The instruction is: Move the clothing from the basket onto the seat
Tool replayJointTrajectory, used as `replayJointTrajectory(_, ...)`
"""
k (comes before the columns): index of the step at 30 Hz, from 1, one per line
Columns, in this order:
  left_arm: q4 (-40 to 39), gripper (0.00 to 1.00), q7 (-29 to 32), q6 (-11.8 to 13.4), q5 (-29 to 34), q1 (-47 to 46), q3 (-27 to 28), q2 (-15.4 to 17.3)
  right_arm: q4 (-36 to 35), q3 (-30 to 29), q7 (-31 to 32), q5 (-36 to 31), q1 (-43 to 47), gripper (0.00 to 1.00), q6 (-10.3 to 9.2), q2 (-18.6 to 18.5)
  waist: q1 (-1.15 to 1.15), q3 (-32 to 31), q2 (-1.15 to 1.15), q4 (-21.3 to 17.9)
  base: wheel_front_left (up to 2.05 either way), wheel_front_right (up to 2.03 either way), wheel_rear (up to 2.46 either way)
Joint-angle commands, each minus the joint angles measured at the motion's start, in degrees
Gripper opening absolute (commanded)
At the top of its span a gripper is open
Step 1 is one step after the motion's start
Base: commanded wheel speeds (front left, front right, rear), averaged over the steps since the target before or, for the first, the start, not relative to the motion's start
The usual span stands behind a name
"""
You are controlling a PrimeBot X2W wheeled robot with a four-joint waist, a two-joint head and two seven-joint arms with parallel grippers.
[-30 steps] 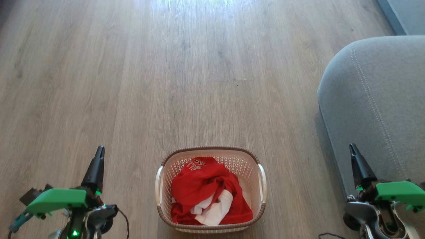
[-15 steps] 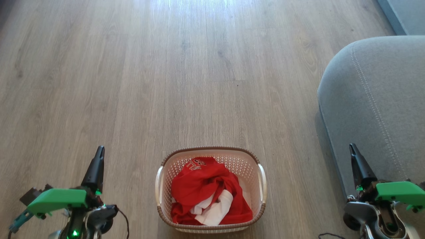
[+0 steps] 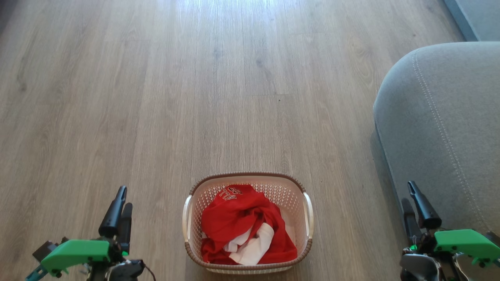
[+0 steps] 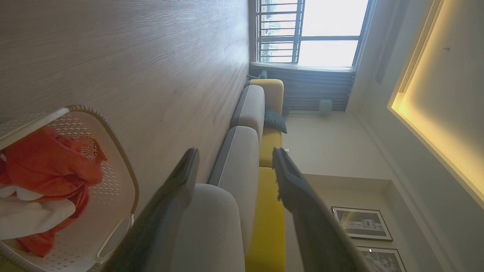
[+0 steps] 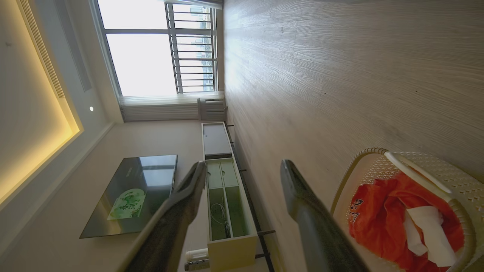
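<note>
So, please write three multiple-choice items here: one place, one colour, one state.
1. The basket stands: A) on the floor, left of the seat; B) on the seat; C) on a table.
2. The clothing is: A) blue and yellow; B) red and white; C) black.
3. The left end effector is: A) open, holding nothing; B) shut on the clothing; C) shut on the basket.
Answers: 1 A, floor planks surround it; 2 B, red fabric with white parts; 3 A, its fingers stand apart.
</note>
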Motion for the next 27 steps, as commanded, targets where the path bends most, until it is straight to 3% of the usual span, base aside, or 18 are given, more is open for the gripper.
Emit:
replayJointTrajectory(1,-2.1,1.00,-0.4,-0.1,0.5,-2.4,-0.2,0.3,-2.1,0.3,-0.7,-0.8,-1.9,1.00,0.01,-0.6,0.00,0.0,0.00,0.0,0.00,0.00,0.00)
replayJointTrajectory(9,-2.1,1.00,-1.8,-0.1,3.6,-2.4,-0.7,0.3,-2.5,0.1,-2.1,-9.0,-2.1,1.00,0.01,-0.7,0.00,0.2,0.00,0.0,0.00,0.00,0.00)
replayJointTrajectory(27,-3.0,1.00,-4.8,1.7,21.4,-3.0,-2.7,0.4,-4.8,1.8,-5.2,-29.9,-2.3,1.00,0.01,-0.5,0.00,0.8,0.00,0.2,0.00,0.00,0.00)
